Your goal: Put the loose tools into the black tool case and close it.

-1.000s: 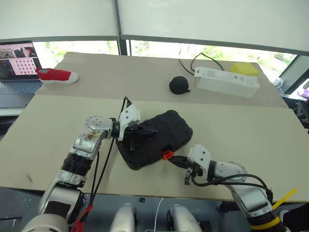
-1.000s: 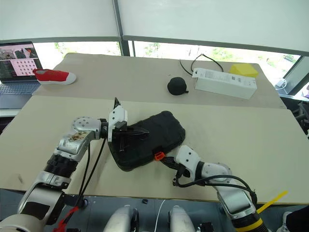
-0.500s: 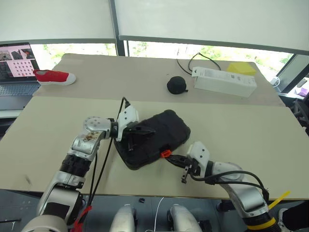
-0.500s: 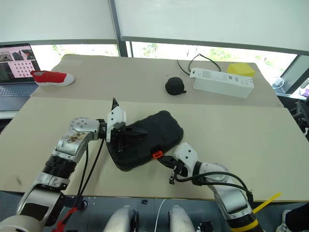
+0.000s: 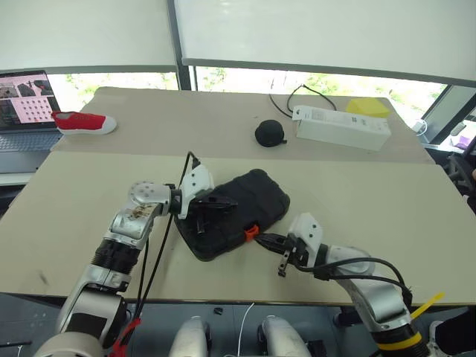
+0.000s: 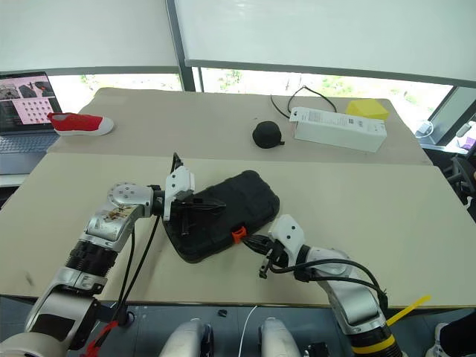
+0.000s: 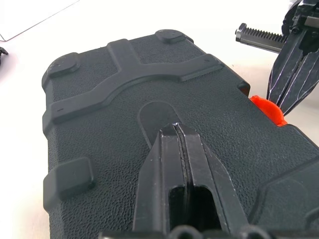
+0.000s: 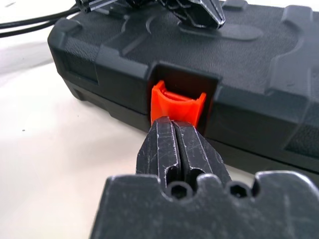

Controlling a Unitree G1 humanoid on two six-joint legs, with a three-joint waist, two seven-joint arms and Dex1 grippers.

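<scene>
step: latching the black tool case (image 5: pixel 236 212); lid down on the base, no loose tools seen on the table (image 5: pixel 387 216), so judged near the end of the task.
case position: flat on the near part of the light table, angled, between the two arms; orange latch (image 8: pixel 177 103) on the edge facing the right arm.
latch state: orange tab standing out of its recess in the right wrist view; cannot tell whether snapped home.
how to do it well: keep the lid pinned from above so the case does not slide or pop open; push the tab squarely along its recess, not off to one side; press at the middle of the tab, since closed tips could slip off the curved plastic; stop once seated.
left gripper (image 7: pixel 175 130): fingers pressed together, nothing between them; tips resting on the textured lid in the oval dimple near its middle, holding the case down.
right gripper (image 8: pixel 174 130): fingers closed tight, nothing between them; tips right at the lower edge of the orange latch, apparently touching it.
risk: case could pivot on the smooth table if the push comes off-axis; the left hold looks placed to counter this.
elsewhere: small black round lump (image 5: pixel 269 133), white box (image 5: pixel 342 127) with cable and red shoe (image 5: pixel 84 123) on the far table, well apart.
</scene>
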